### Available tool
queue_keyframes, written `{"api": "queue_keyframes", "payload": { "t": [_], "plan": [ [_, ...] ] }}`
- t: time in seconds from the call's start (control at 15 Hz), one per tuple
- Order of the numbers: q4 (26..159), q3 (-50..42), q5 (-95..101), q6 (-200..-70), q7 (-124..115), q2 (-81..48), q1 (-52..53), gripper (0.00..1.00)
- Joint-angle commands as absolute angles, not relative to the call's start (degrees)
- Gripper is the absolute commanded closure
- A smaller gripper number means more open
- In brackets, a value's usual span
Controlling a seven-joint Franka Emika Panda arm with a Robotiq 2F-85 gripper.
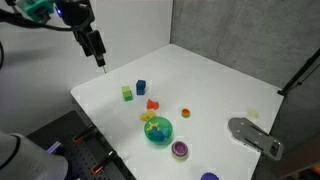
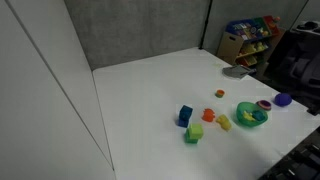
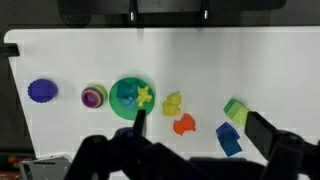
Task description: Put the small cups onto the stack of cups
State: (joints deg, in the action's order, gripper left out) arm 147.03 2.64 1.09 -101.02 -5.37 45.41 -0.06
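Note:
The small toys lie on the white table [image 1: 215, 80]: light green [image 1: 127, 93], blue [image 1: 141, 87], red [image 1: 152, 104] and round orange [image 1: 185, 113]. The other exterior view shows green [image 2: 194, 133], blue [image 2: 185, 115], red [image 2: 208, 115] and orange [image 2: 221, 94]. The purple cup with a paler centre [image 1: 180, 149] stands past the teal bowl [image 1: 158, 130]. My gripper [image 1: 98, 52] hangs open and empty, high above the table, apart from all of them. The wrist view shows the gripper [image 3: 200, 130], green [image 3: 235, 110], blue [image 3: 229, 139], red [image 3: 184, 125] and the purple cup [image 3: 94, 96]; the orange cup does not show there.
The teal bowl [image 3: 130, 97] holds small toys. A yellow toy [image 3: 173, 103] lies beside it. A dark purple rounded toy [image 3: 42, 91] lies beyond the purple cup. A grey flat object [image 1: 255, 135] lies near the table's edge. A shelf of toys [image 2: 250, 38] stands behind the table.

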Motion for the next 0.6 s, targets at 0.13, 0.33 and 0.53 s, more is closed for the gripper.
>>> {"api": "queue_keyframes", "payload": {
  "t": [0.13, 0.33, 0.53],
  "plan": [
    [146.9, 2.6, 1.1, -100.9, -5.3, 45.4, -0.1, 0.00],
    [146.3, 2.7, 1.1, -103.0, -5.7, 43.3, -0.3, 0.00],
    [145.2, 2.5, 0.8, -107.6, -6.1, 39.2, -0.5, 0.00]
  ]
}}
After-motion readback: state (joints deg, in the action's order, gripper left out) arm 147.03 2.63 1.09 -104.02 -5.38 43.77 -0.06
